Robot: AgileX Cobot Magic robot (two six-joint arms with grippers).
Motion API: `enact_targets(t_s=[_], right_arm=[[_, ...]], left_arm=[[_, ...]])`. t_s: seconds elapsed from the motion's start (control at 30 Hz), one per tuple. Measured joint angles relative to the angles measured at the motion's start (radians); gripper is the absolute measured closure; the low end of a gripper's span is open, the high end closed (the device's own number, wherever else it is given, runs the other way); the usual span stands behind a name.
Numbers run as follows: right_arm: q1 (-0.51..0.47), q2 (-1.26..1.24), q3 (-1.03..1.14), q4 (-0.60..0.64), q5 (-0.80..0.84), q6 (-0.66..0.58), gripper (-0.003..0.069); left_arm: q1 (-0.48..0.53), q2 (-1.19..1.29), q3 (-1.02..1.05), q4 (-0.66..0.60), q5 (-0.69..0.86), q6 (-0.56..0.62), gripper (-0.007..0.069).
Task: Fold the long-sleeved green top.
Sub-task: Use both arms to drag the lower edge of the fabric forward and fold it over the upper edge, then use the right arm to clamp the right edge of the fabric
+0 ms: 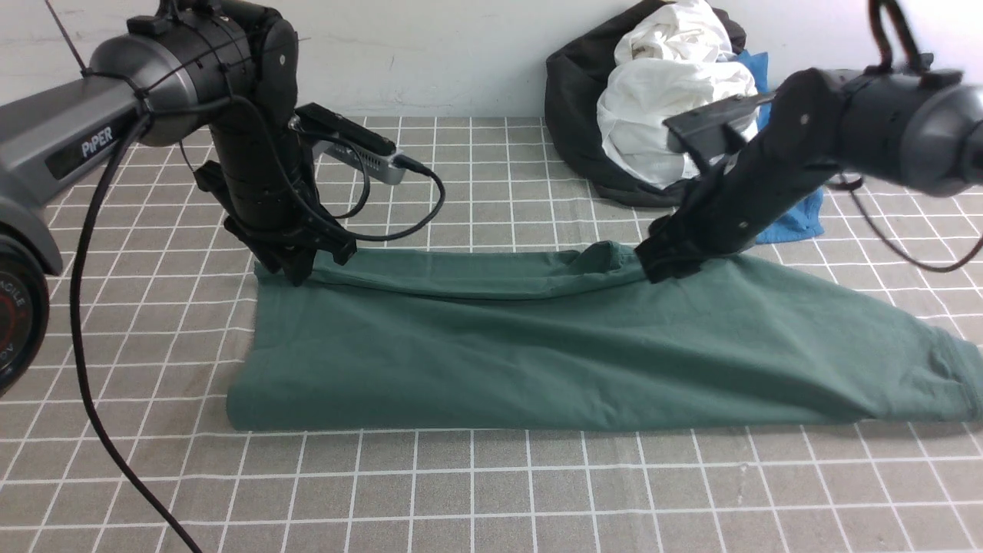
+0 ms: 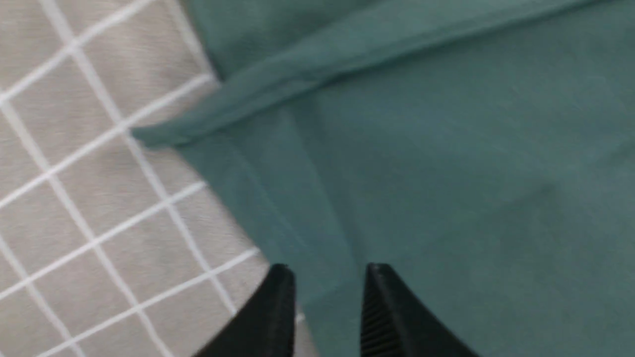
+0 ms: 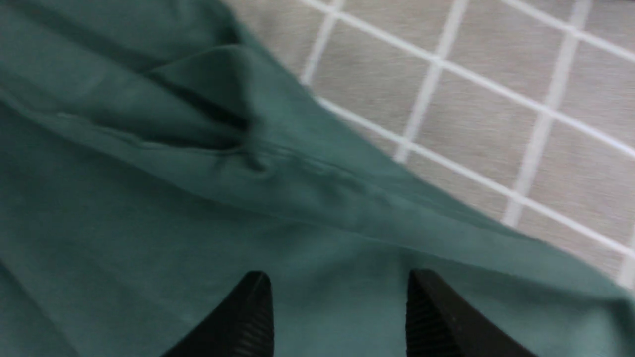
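1. Writing showed in two spots: "PiPER" in pale letters on the left arm (image 1: 84,142), and "AGILE" on a round black joint (image 1: 14,307) at the front view's left edge; smaller letters beside it were too cut off to make out for certain.
2. The top (image 1: 461,353) lay across the gridded table (image 1: 491,491), between the arms and out toward the right side, its long near edge almost straight and a folded strip running along the far edge.
3. The left gripper (image 1: 296,265) was over the top's far left corner, its fingertips apart by a modest gap, with no cloth seen pinched.
4. The right gripper (image 1: 656,261) was over the far edge, near a raised crumple, its fingertips set wider, nothing seen between them but the cloth beyond.
5. White cloth (image 1: 660,100), a black item (image 1: 572,100) and blue cloth (image 1: 799,219) sat together at the back.
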Motion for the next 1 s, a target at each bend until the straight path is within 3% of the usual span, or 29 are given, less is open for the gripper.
enact_targets(t_s=[0.13, 0.3, 0.5, 0.63, 0.77, 1.0], right_arm=[[0.038, 0.075, 0.0, 0.077, -0.077, -0.047, 0.0448], [0.036, 0.117, 0.0, 0.109, -0.21, -0.046, 0.0543], [0.01, 0.134, 0.0, 0.115, -0.395, 0.058, 0.058], [-0.022, 0.143, -0.001, 0.118, -0.422, 0.125, 0.058], [-0.047, 0.139, -0.032, 0.118, -0.339, 0.145, 0.058], [-0.089, -0.02, -0.178, -0.023, 0.031, 0.066, 0.0581]], left_arm=[[-0.006, 0.018, 0.0, -0.032, 0.007, 0.033, 0.0611], [-0.006, 0.021, 0.0, -0.035, 0.01, 0.045, 0.0632], [-0.006, 0.021, 0.0, -0.033, 0.011, 0.046, 0.0632], [-0.006, 0.021, 0.0, -0.007, -0.029, 0.047, 0.0632], [0.003, 0.028, 0.0, 0.02, -0.077, 0.047, 0.0632], [0.019, -0.001, 0.001, 0.009, -0.002, 0.028, 0.0632]])
